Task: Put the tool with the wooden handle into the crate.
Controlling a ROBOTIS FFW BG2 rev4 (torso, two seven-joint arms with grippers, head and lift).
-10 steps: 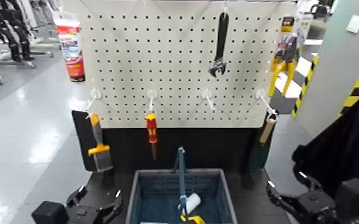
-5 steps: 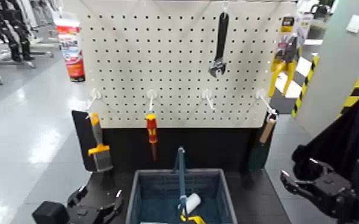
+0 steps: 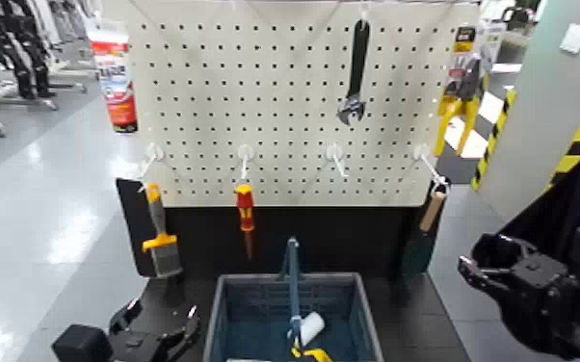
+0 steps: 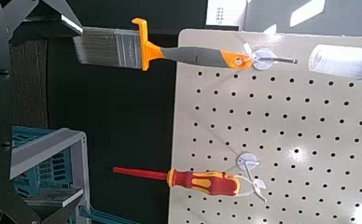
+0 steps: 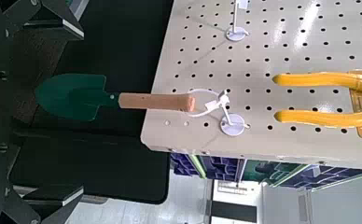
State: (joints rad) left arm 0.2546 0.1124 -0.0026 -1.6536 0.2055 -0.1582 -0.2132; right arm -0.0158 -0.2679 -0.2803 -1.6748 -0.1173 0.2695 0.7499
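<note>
Trowel (image 3: pixel 423 234) hanging on pegboard (image 3: pixel 284 96), right end effector (image 3: pixel 482 271) just beside, open

Right gripper (image 3: pixel 477 267) raised at the right side, jaws spread apart and empty, black arm trailing behind them, left gripper (image 3: pixel 159 323) parked low at left, jaws apart, empty

A white pegboard (image 3: pixel 284 96) was seen w/ an orange-handled brush (image 3: pixel 160 241) & a red/yellow screwdriver (image 3: pixel 245 214) hung on lower hooks, a black wrench (image 3: pixel 355 72) at top centre, yellow pliers (image 3: pixel 460 96) at top right, & a red-labelled tube (image 3: pixel 114 82) at top left.
</note>
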